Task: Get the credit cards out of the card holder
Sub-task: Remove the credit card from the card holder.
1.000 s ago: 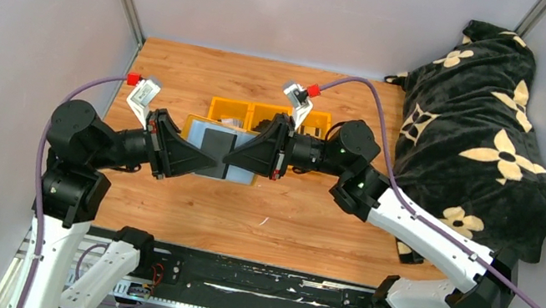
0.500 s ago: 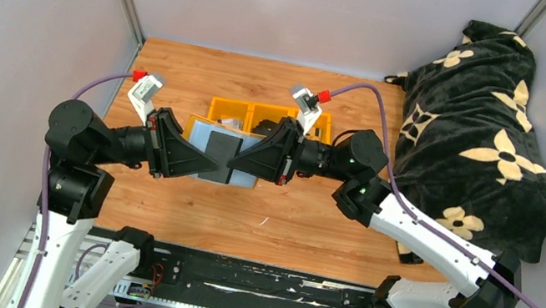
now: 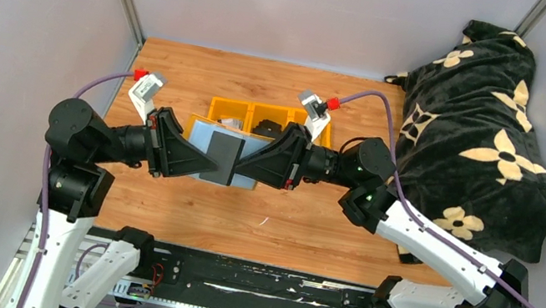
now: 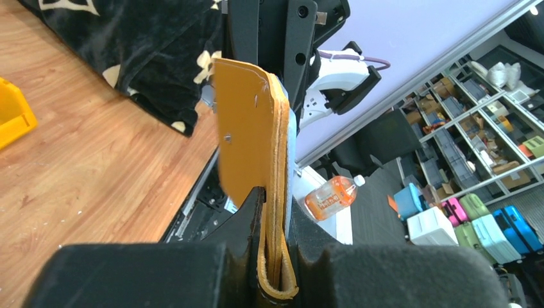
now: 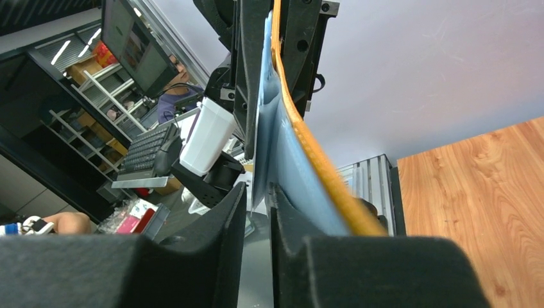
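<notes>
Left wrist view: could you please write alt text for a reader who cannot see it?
The left gripper clamps the near edge of a mustard-yellow card holder held upright on edge; the right gripper meets its far end. A wooden table, yellow bin and black floral blanket lie to the left.

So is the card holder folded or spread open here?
Spread open: the card holder spans between left gripper and right gripper, grey-blue lining facing up.
</notes>
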Motion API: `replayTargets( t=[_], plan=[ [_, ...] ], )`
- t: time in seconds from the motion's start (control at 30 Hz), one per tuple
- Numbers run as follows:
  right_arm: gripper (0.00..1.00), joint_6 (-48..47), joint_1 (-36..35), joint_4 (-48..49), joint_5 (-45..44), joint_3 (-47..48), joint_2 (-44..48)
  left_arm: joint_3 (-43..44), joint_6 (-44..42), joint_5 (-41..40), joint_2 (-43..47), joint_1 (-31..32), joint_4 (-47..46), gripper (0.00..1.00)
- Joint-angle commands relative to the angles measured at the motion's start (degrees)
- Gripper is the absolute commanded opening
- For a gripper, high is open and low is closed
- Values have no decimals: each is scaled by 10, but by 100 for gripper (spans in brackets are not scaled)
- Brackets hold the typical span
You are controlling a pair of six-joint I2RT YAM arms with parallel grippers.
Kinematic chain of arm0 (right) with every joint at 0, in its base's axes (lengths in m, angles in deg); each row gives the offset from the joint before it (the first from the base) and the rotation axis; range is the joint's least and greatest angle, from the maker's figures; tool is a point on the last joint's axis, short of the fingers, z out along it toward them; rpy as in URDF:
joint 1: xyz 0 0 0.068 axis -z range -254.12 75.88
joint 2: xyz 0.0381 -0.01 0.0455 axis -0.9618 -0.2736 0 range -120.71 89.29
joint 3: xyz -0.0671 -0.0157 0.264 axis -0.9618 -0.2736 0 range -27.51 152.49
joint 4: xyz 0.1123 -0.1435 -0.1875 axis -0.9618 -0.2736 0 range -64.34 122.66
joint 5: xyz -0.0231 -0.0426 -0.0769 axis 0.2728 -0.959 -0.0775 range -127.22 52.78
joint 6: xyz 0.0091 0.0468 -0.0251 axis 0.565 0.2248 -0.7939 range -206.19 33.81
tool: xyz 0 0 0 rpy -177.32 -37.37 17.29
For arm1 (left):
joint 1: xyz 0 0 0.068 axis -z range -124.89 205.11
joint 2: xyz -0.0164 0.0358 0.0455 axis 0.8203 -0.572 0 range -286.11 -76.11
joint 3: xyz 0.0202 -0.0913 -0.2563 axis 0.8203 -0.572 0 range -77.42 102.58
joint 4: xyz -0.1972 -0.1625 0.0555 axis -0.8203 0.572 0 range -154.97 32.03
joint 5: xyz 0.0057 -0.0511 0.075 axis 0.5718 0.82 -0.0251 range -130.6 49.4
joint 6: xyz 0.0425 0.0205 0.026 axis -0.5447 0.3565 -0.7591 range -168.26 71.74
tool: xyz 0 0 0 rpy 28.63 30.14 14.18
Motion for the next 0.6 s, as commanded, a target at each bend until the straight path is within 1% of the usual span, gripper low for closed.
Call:
replayTargets(
  t=[0.0,0.1,0.23,0.37,0.4,0.47,0.57],
  plan=[
    [26,-7,7,6,9,1,12,16,-13,-1,12,-2,-8,2],
    [30,-4,7,8,13,25,0,17,-19,-3,13,-2,-1,2],
    [30,1,7,10,21,41,-12,23,-33,-5,11,-2,12,2],
    [29,4,7,12,22,44,-14,32,-72,-16,11,-2,54,1],
    [26,3,7,12,23,45,-14,33,-78,-17,10,-2,59,1],
    [14,2,7,6,26,50,-16,35,-78,-19,9,-2,60,1],
    [3,1,7,1,25,48,-16,37,-77,-19,9,-2,58,1]
  ],
)
